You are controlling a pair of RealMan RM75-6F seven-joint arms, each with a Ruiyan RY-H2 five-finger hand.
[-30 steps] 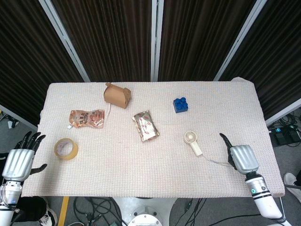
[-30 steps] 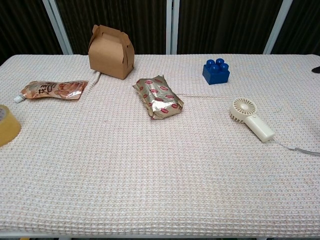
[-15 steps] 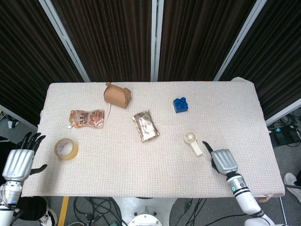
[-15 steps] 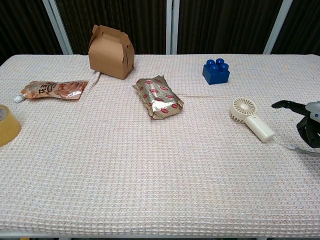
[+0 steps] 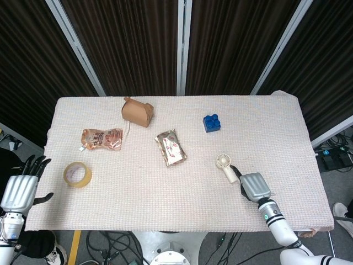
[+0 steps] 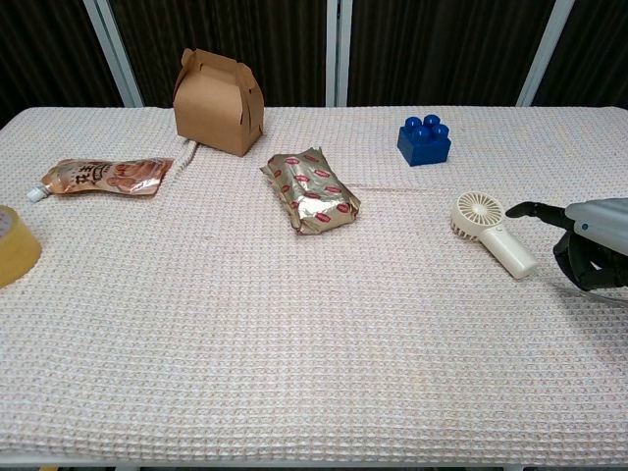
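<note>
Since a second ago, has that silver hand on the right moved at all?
Yes. The right hand has slid leftward across the table toward the small fan, ending beside its handle.

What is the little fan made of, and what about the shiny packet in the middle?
The little fan looks like smooth cream plastic, with a moulded round grille and a matte handle. The shiny packet seems to be crinkly metallic foil or film: it glints gold and shows creases, with red print.

the right robot hand [image 5: 255,186] had a silver-grey metal back and black fingers [image 5: 234,170]; its wrist was white with a black band and a small green light. the left robot hand [image 5: 21,187] matched: ribbed silver back, black fingers, white wrist.
</note>
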